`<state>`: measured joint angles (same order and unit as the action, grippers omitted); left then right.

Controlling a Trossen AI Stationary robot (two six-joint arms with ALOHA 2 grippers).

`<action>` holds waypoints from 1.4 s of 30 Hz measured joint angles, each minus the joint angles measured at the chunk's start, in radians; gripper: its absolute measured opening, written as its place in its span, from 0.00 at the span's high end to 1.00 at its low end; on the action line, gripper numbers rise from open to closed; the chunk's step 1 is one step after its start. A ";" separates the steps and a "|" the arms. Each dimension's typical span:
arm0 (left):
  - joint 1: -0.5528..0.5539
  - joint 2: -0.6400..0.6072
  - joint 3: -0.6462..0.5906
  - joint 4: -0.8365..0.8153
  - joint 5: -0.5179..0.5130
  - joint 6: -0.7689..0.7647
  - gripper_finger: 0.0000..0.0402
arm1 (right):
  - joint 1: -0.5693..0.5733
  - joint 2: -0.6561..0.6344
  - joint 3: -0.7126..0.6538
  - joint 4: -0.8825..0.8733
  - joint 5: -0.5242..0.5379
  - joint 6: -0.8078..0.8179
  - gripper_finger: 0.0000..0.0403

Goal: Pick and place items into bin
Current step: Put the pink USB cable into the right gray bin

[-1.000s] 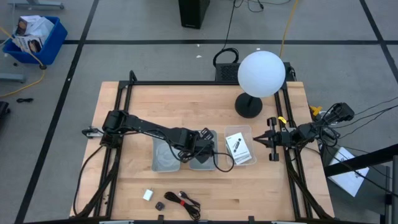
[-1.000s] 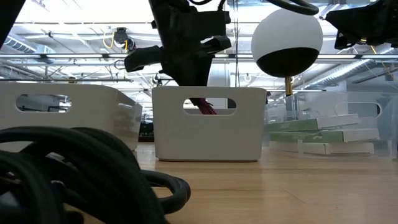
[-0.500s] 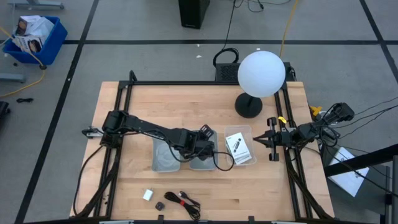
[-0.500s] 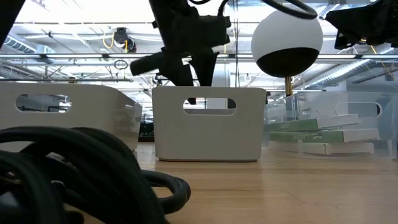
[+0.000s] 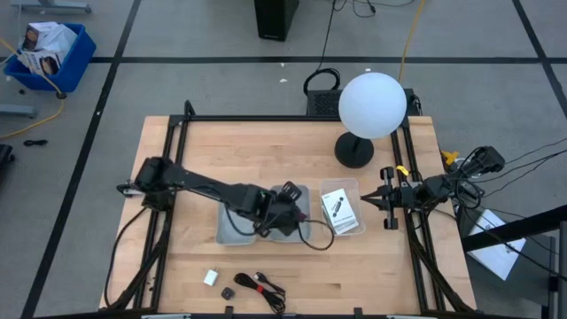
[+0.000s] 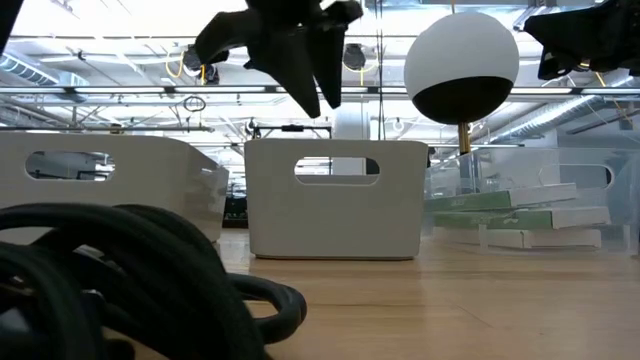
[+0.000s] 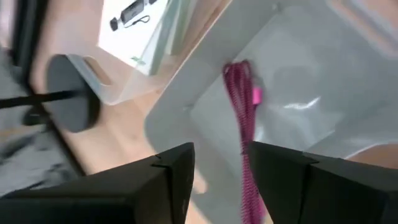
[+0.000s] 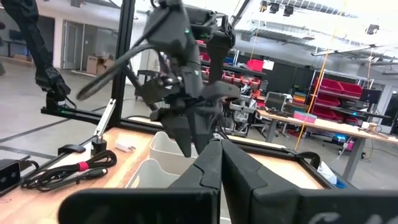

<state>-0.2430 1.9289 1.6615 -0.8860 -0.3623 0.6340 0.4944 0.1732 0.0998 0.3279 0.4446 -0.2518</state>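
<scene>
My left gripper (image 7: 221,152) hangs open above the right-hand grey bin (image 5: 299,232), fingers pointing down and clear of its rim in the low view (image 6: 318,95). A dark-red strap (image 7: 241,118) lies loose on that bin's floor, below the fingers. White cards (image 5: 338,211) rest in a clear tray. Near the front edge lie a white block (image 5: 211,277), a tiny black piece (image 5: 228,291) and a black cable (image 5: 266,285). My right gripper (image 5: 370,200) waits shut at the table's right side.
A second grey bin (image 5: 232,221) stands left of the first. The white globe lamp (image 5: 372,105) stands on its dark base at the far right. A cable from my left arm loops over the table beside the clear tray (image 5: 352,188).
My left gripper has opened and let go of the dark-red strap, which dropped onto the bin's floor. The gripper has then risen out of the bin and stands clear above its rim.
</scene>
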 joint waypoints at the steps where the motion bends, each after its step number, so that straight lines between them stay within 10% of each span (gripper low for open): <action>1: 0.008 0.000 0.000 0.000 0.031 -0.013 0.61 | 0.000 0.000 0.000 0.001 0.000 0.005 1.00; 12: 0.063 0.034 -0.010 -0.001 0.183 -0.123 0.57 | 0.000 0.000 0.000 0.003 -0.001 -0.001 1.00; 42: 0.137 0.055 -0.211 0.151 0.158 -0.011 0.51 | 0.000 0.000 0.000 -0.003 0.002 -0.003 1.00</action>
<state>-0.1061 1.9839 1.4504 -0.7347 -0.2047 0.6225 0.4945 0.1734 0.0998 0.3244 0.4469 -0.2546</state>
